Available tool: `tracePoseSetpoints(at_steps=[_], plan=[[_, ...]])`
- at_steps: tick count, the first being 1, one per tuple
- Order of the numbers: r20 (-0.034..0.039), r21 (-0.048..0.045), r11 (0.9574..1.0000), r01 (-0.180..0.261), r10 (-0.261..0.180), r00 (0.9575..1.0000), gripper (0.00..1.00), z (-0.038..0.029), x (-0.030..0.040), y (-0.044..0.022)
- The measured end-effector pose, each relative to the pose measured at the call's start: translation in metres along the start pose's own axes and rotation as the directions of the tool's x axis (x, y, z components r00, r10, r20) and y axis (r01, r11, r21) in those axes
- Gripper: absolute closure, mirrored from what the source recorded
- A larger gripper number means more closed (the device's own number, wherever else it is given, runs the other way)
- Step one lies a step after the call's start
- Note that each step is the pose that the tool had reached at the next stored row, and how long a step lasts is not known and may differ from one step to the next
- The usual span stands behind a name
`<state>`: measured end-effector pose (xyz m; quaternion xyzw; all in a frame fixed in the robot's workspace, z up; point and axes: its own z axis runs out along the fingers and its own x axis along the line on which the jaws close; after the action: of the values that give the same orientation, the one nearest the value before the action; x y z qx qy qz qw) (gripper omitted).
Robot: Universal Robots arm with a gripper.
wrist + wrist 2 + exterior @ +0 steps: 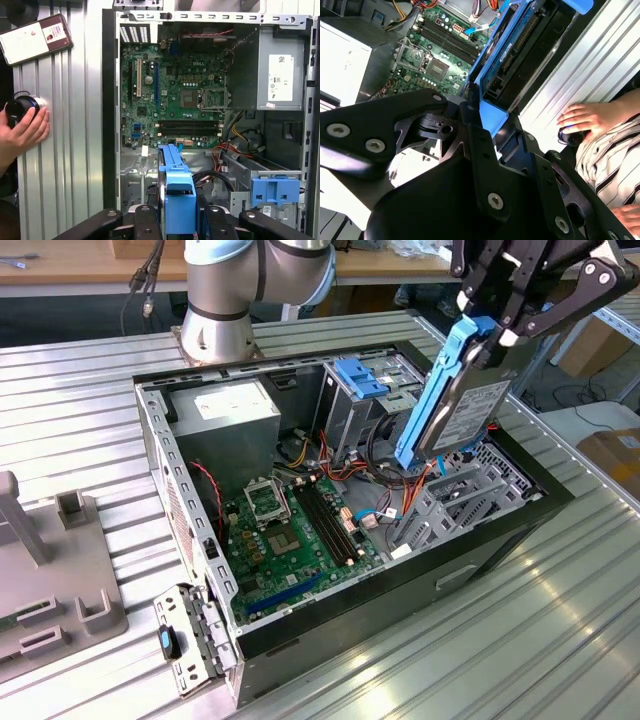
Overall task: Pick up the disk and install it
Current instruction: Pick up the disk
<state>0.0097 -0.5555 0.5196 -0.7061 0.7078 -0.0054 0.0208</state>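
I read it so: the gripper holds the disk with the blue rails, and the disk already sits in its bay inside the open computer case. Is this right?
Not quite. The gripper does hold the disk, but the disk is not in a bay: the exterior view shows it tilted in the air above the open computer case.

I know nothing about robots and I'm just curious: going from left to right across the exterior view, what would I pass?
grey fixture → green motherboard → the disk, held up by the gripper → cardboard box
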Motion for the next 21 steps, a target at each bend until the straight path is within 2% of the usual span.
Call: tracePoseSetpoints(at_steps=[7, 10, 12, 13, 15, 17, 21], plan=[[-0.0023, 0.0001, 1.0000, -0.005, 0.005, 1.0000, 0.63, -0.0001, 0.0106, -0.0021], [-0.0046, 0.0002, 1.0000, -0.008, 0.008, 1.0000, 0.63, 0.0000, 0.0125, -0.0036], [-0.0060, 0.0001, 1.0000, -0.008, 0.008, 0.9999, 0.63, 0.0001, 0.0128, -0.0070], [-0.0066, 0.0001, 1.0000, -0.008, 0.008, 0.9999, 0.63, 0.0004, 0.0129, -0.0100], [-0.0075, 0.0001, 1.0000, -0.008, 0.008, 0.9999, 0.63, 0.0011, 0.0130, -0.0200], [-0.0078, -0.0001, 1.0000, -0.008, 0.008, 0.9999, 0.63, 0.0018, 0.0133, -0.0380], [-0.0079, -0.0005, 1.0000, -0.008, 0.008, 0.9999, 0.63, 0.0032, 0.0183, -0.0538]])
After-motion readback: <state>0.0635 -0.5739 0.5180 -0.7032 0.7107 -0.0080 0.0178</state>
